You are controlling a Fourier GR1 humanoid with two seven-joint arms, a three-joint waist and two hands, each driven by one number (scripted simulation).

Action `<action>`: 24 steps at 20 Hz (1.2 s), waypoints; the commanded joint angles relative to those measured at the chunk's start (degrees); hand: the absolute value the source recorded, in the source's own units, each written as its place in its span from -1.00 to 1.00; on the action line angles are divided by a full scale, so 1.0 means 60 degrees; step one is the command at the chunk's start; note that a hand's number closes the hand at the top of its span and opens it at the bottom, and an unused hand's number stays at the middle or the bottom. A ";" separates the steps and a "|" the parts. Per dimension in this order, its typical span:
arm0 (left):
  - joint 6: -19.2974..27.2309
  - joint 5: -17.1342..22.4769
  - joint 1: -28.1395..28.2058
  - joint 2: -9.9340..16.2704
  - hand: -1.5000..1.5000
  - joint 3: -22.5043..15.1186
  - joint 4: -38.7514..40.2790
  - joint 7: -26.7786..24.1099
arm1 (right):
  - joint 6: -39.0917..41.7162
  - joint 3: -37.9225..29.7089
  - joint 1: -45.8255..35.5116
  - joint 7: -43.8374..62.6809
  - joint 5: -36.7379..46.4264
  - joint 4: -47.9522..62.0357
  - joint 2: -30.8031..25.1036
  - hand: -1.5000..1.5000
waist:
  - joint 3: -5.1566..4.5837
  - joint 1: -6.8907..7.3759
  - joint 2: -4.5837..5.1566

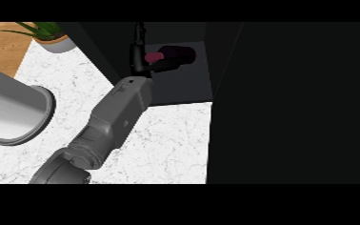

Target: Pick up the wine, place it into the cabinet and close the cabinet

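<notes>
One hand (144, 62) at 12 o'clock, fingers curled round the wine bottle (169, 55).
Cabinet (186, 83) interior dark; bottle body barely distinguishable.

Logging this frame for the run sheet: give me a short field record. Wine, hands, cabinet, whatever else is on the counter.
wine: dark bottle with a reddish end, lying inside the cabinet
left hand: curled round the bottle, reached into the cabinet
right hand: not in view
cabinet: dark interior, open; door fills the view's right
counter: white marble
other: potted plant top left; grey round vessel at left edge
</notes>
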 commanded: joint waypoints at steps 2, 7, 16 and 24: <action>-0.0780 0.0023 0.0616 0.0503 -1.00 0.0131 0.0093 -0.0290 | 0.0046 0.0181 0.0138 0.0213 -0.0228 -0.0441 0.0000 -1.00 | -0.0037 0.0056 0.0053; -0.1079 -0.0093 0.0410 0.0323 -1.00 0.0102 0.0027 -0.0272 | 0.0059 -0.0201 0.0011 0.0192 -0.0542 -0.0341 -0.0098 -1.00 | -0.0033 0.0058 0.0048; -0.1809 -0.0254 0.0852 0.0004 -1.00 0.0016 -0.0018 -0.0776 | 0.0068 -0.0022 0.0304 0.0119 -0.0558 -0.0582 -0.0003 -1.00 | -0.0033 0.0162 -0.0018; -0.2414 0.0156 0.0676 0.0004 -1.00 0.0008 -0.0158 -0.0454 | -0.0068 0.0282 0.0154 0.0223 -0.0272 -0.0346 0.0162 -1.00 | -0.0033 0.0162 -0.0070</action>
